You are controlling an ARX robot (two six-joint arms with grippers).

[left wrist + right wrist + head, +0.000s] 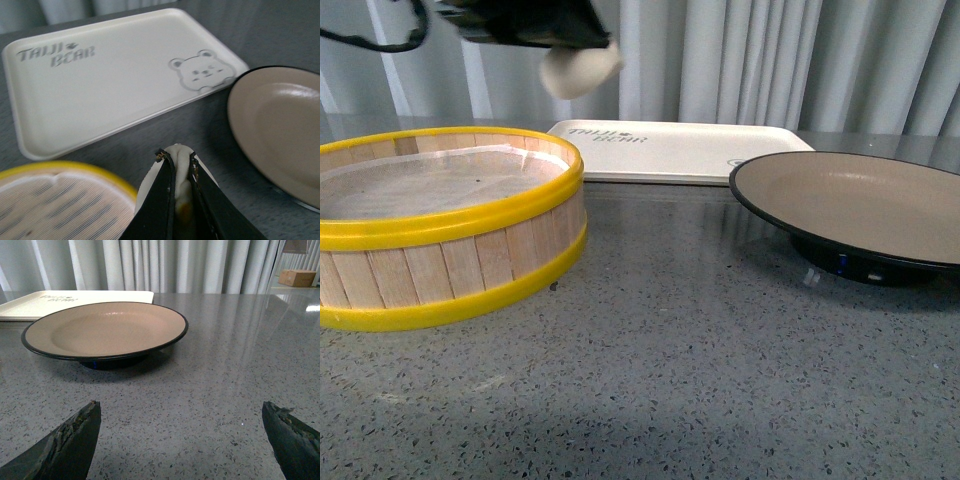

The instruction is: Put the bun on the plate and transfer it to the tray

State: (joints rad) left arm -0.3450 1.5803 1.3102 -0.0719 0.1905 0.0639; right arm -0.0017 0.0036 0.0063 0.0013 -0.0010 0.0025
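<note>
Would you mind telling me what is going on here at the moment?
The left gripper holds the bun pinched up in the air near the basket. The plate and the tray are both empty, so the bun is not yet placed. The right gripper is open, low over the table, facing the plate.

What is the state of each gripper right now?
Left gripper: closed, holding the bun.
Right gripper: open, holding nothing.
</note>
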